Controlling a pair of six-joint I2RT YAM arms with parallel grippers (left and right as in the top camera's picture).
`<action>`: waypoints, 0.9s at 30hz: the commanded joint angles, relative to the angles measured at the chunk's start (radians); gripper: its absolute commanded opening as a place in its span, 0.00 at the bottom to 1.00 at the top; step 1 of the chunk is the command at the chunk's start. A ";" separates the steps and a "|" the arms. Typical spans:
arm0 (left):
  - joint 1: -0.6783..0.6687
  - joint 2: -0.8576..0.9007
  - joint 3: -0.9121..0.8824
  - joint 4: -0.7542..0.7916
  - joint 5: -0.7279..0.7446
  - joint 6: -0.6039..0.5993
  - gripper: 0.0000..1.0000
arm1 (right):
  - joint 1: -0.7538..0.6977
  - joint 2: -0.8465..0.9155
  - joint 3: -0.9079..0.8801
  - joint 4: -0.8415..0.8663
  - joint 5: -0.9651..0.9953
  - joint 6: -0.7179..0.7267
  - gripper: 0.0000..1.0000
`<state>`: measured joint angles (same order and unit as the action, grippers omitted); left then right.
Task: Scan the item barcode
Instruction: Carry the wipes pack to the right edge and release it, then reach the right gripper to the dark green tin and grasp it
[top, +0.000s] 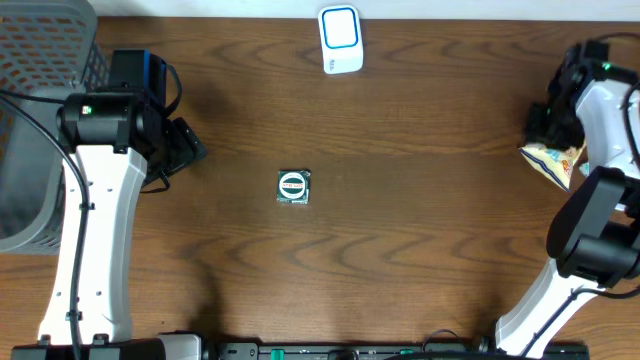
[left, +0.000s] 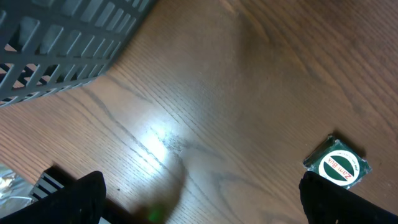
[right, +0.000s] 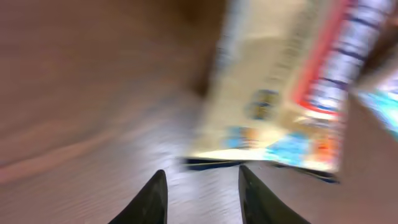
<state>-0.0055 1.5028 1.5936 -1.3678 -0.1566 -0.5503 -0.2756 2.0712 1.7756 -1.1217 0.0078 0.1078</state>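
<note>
- Far left, the grey basket (top: 40, 100) fills the top-left corner of the table (top: 420, 250) and runs off the frame edge. My left arm stands just beside the basket's right wall, so there is little slack on that side.
- The left fingers (left: 81, 199) are spread wide and released, with only bare wood showing in the gap between them.
- The small square packet (top: 294, 187) with the round green-and-white label lies flat mid-table, well apart from both arms, with open wood all round it. In the left wrist view it sits near the right-hand finger.
- The white-and-blue scanner (top: 341, 39) sits at the back edge, behind the packet and a little to its right, with bare table between the two.
- Far right, the snack bag (top: 553, 160) is close to the table's right edge, tucked against my right arm.
- The right fingers (right: 152, 199) are parted a little and grasp nothing. The blurred bag's lower edge lies just beyond their tips.
</note>
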 joint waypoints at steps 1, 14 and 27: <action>0.003 0.000 0.000 -0.004 -0.009 -0.005 0.98 | 0.040 0.001 0.050 -0.019 -0.434 0.018 0.36; 0.003 0.000 0.000 -0.004 -0.009 -0.005 0.98 | 0.456 0.003 0.000 0.118 -0.644 -0.151 0.99; 0.003 0.000 0.000 -0.004 -0.009 -0.005 0.98 | 0.868 0.023 -0.155 0.406 -0.204 0.230 0.99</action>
<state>-0.0055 1.5028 1.5936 -1.3678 -0.1562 -0.5503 0.5404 2.0712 1.6558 -0.7471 -0.3504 0.1913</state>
